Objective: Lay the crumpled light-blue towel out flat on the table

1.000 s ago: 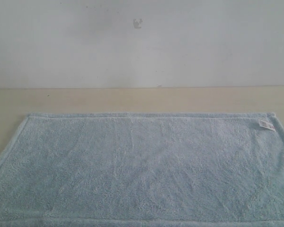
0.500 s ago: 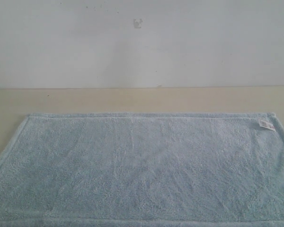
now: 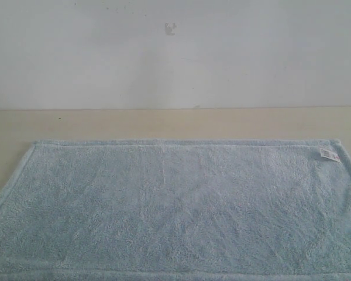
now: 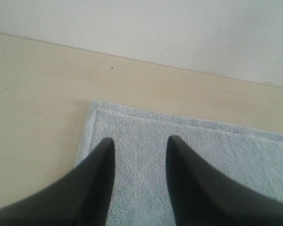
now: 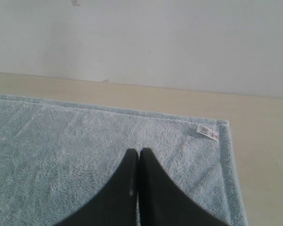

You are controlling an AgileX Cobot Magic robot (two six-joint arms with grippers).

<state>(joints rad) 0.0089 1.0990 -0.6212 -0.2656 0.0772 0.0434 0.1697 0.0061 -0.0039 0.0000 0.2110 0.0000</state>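
Note:
The pale-blue towel point(image 3: 175, 205) lies spread flat on the beige table point(image 3: 164, 123), its hemmed border straight along the far side and its white label point(image 3: 329, 154) near the far right corner. No arm shows in the exterior view. In the left wrist view my left gripper point(image 4: 140, 141) hovers open over the towel point(image 4: 203, 160) near its far left corner, nothing between its black fingers. In the right wrist view my right gripper point(image 5: 138, 151) is shut and empty above the towel point(image 5: 61, 155), short of the label point(image 5: 208, 132).
A plain white wall point(image 3: 175, 52) rises behind the table, with a small mark point(image 3: 170, 28) high up. Bare table point(image 4: 33, 117) lies beyond the towel's left edge and bare table point(image 5: 264, 155) beyond its right edge.

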